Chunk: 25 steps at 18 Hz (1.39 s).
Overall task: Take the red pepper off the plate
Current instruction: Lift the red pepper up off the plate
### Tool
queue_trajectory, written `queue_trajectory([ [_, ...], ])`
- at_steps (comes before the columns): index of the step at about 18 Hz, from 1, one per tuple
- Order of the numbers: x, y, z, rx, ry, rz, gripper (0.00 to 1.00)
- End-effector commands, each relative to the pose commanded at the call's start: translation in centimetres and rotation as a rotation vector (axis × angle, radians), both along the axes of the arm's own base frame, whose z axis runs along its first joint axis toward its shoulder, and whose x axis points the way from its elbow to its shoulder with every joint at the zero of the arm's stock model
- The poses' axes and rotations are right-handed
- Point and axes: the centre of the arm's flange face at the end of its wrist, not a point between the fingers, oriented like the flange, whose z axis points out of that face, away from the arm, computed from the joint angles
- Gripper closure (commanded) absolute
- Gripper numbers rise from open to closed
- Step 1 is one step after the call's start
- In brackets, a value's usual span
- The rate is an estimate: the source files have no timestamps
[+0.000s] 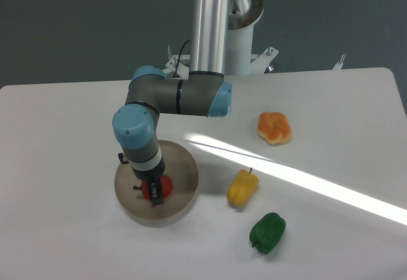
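The red pepper [165, 185] lies on the round beige plate [184, 172] at the front left of the table. My gripper [154, 194] points straight down over the pepper, its dark fingers on either side of it and covering most of it. Only a red patch shows to the right of the fingers and a sliver to the left. I cannot tell from this view whether the fingers press on the pepper or stand just apart from it.
A yellow pepper [243, 188] lies right of the plate. A green pepper [268, 232] lies further front right. An orange bun-like object [274, 127] sits further back right. The robot's base column [210, 22] stands at the table's back edge.
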Motion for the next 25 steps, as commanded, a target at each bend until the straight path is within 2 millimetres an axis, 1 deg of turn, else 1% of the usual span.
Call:
queue_trajectory([
  [5,-0.3,-0.2,0.5,0.004,0.002,0.003,0.3],
  [7,-0.6,-0.4,1.1,0.009,0.008,-0.004,0.3],
  [8,-0.6,-0.5,1.7,0.011,0.01,-0.013,0.31],
  [9,-1.2,-0.5,2.4,0.017,0.022,-0.017,0.31],
  [12,-4.3,-1.8,4.5,0.011,0.027,-0.023,0.31],
  [14,-6.0,-2.0,6.4,-0.003,0.022,-0.018,0.31],
  [17,-10.1,-3.4,9.1,-0.028,0.012,-0.023,0.31],
  [19,-13.7,-5.2,10.8,-0.016,0.024,-0.031,0.31],
  [22,-17.7,-7.3,11.4,-0.01,0.033,-0.063,0.31],
  [23,-19.6,-8.3,11.5,-0.009,0.038,-0.084,0.31],
  [25,-21.5,-9.2,11.6,-0.009,0.044,-0.095,0.31],
])
